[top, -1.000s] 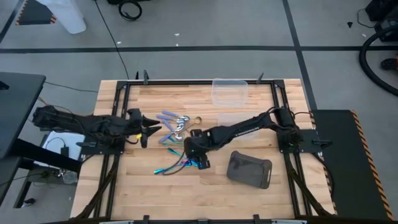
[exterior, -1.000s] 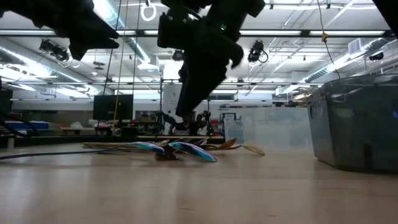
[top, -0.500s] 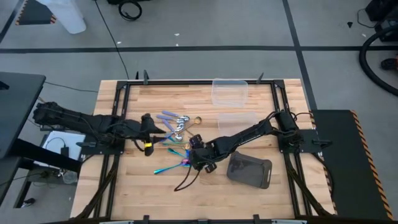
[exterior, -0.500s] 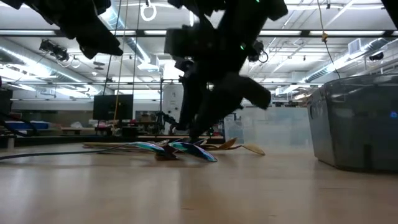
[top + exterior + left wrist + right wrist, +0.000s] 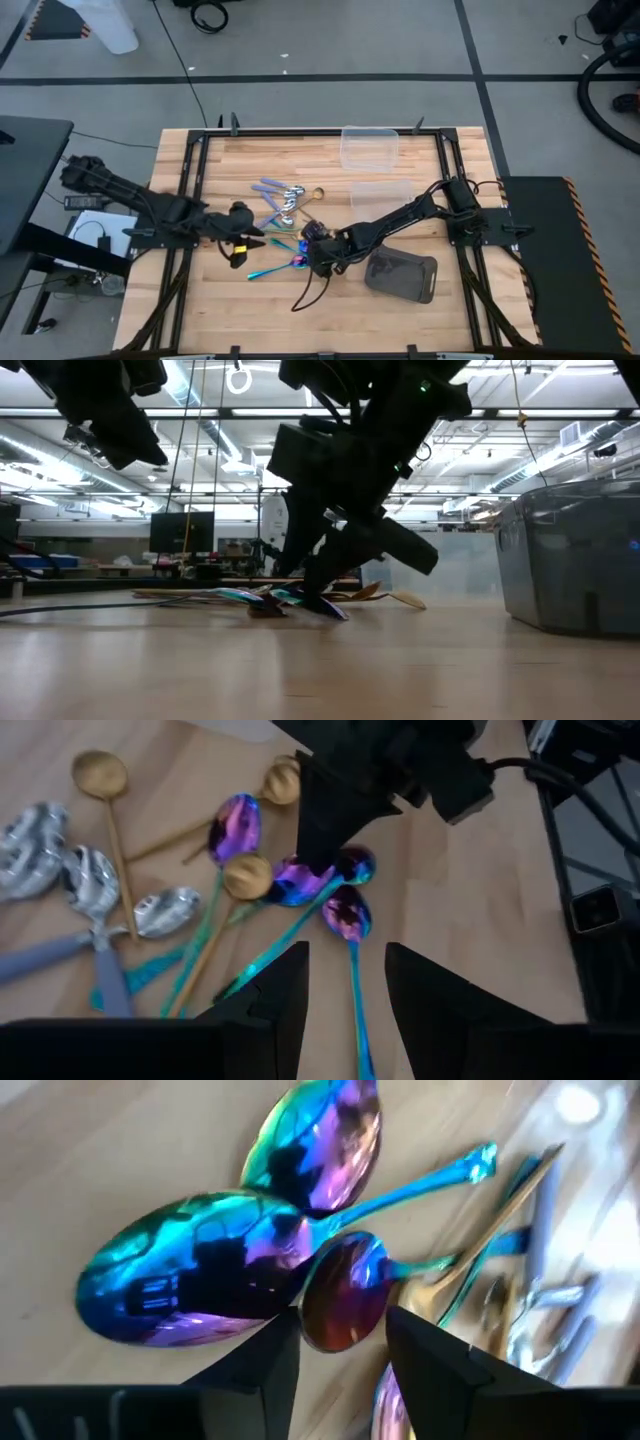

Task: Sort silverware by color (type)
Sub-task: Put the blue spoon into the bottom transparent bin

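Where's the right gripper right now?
In the high view the right gripper is low over the pile of rainbow spoons near the table's middle, fingers open, with the grey tray to its right.

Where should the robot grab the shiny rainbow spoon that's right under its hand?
Probably by the bowl end. The right hand hangs open, straight above the small rainbow spoon, whose bowl lies on top of the other rainbow bowls while its thin handle runs off into the crowded pile. Coming straight down, with a finger on each side of the bowl, looks easiest.
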Robot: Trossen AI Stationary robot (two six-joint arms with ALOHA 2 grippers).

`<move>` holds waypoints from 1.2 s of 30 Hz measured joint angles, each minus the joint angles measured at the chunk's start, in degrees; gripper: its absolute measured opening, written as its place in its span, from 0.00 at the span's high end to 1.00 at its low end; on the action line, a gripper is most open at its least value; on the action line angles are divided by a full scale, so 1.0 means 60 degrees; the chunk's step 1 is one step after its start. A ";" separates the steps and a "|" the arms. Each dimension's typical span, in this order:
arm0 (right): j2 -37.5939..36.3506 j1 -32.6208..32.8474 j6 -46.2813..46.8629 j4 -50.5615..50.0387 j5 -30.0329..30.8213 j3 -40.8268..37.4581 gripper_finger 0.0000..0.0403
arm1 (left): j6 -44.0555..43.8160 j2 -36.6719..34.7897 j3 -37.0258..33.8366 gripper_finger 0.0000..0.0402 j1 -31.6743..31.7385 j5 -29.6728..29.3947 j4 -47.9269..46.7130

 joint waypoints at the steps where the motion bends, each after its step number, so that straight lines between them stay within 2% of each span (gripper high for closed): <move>1: 0.0000 0.0000 -0.0187 0.0111 -0.0011 -0.0053 0.62 | -0.0142 0.0000 0.0000 0.65 -0.0069 -0.0046 0.0004; 5: 0.0000 -0.0065 -0.0733 0.0804 -0.0242 -0.0376 0.68 | -0.0564 0.0005 0.0000 0.65 -0.0342 -0.0436 0.0013; 12: 0.0000 -0.0191 -0.0846 0.0912 -0.0604 -0.0484 0.82 | -0.0509 0.0676 -0.0011 0.65 -0.0587 -0.0970 0.0213; 19: -0.0167 -0.0200 -0.0476 0.0931 -0.0529 -0.0477 0.96 | 0.0902 0.1639 -0.0011 0.65 -0.0554 -0.0997 0.0913; 23: -0.0584 -0.0223 0.0141 0.0599 -0.1080 -0.0395 0.97 | 0.2065 0.2016 -0.0011 0.65 -0.0439 -0.1025 0.1563; 28: -0.1139 -0.0357 0.0956 0.0266 -0.2623 -0.0395 0.95 | 0.2949 0.2464 -0.0011 0.63 -0.0215 -0.1372 0.1789; 36: -0.1969 -0.0724 0.1950 -0.0512 -0.4146 -0.0401 0.95 | 0.4176 0.2685 -0.0007 0.54 0.0054 -0.1448 0.2227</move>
